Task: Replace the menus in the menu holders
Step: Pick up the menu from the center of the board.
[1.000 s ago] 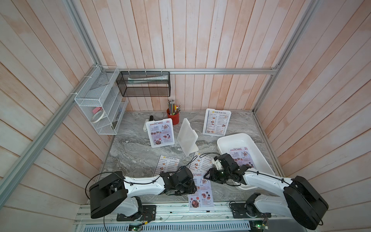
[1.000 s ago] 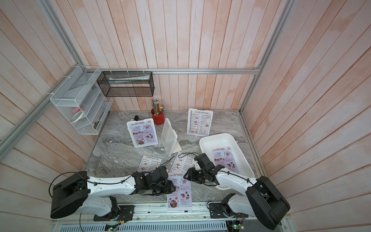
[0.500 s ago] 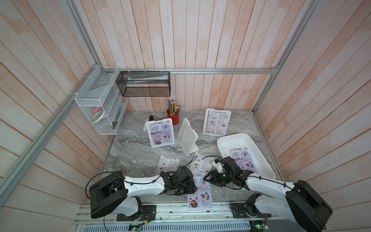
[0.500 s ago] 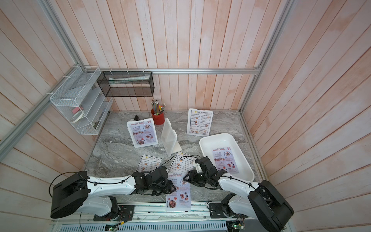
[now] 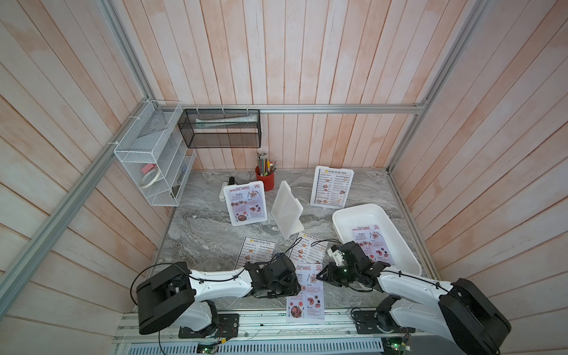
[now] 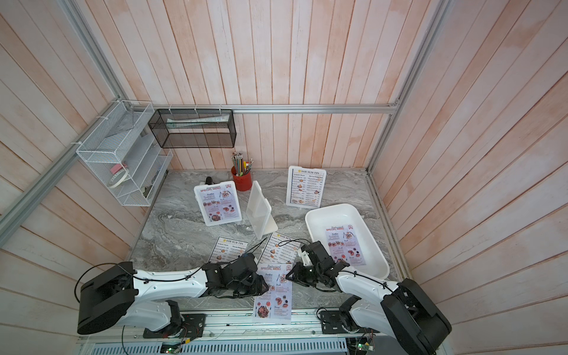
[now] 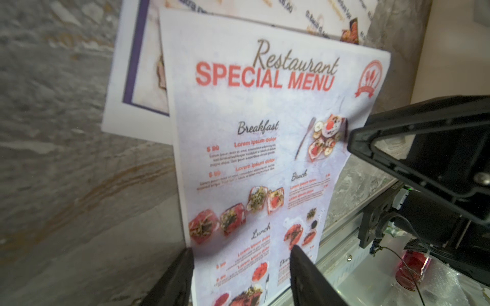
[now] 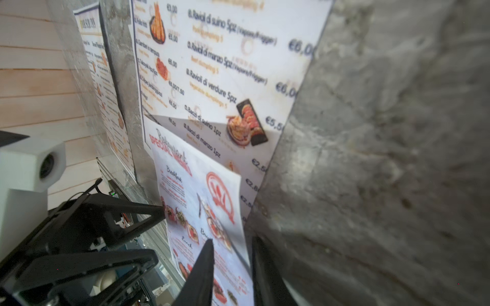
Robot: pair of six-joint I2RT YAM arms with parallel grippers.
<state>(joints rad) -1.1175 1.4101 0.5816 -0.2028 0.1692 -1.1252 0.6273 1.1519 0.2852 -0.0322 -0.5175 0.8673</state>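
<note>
Lilac paper SPECIAL MENU sheet [image 5: 307, 295]: we see black right gripper [image 8: 230, 246] newly astride its edge, narrowed; left gripper [image 7: 240, 254] unchanged, half-open.

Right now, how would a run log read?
left gripper open astride front SPECIAL MENU sheet | right gripper closing at its other edge | middle menu holder empty

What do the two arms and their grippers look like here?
Both arms, left arm and right arm, have white link shells with bulky black joint housings. Thin black cables run along them. The left gripper and right gripper have black triangular open-frame fingers. White camera block on the right wrist.
</note>
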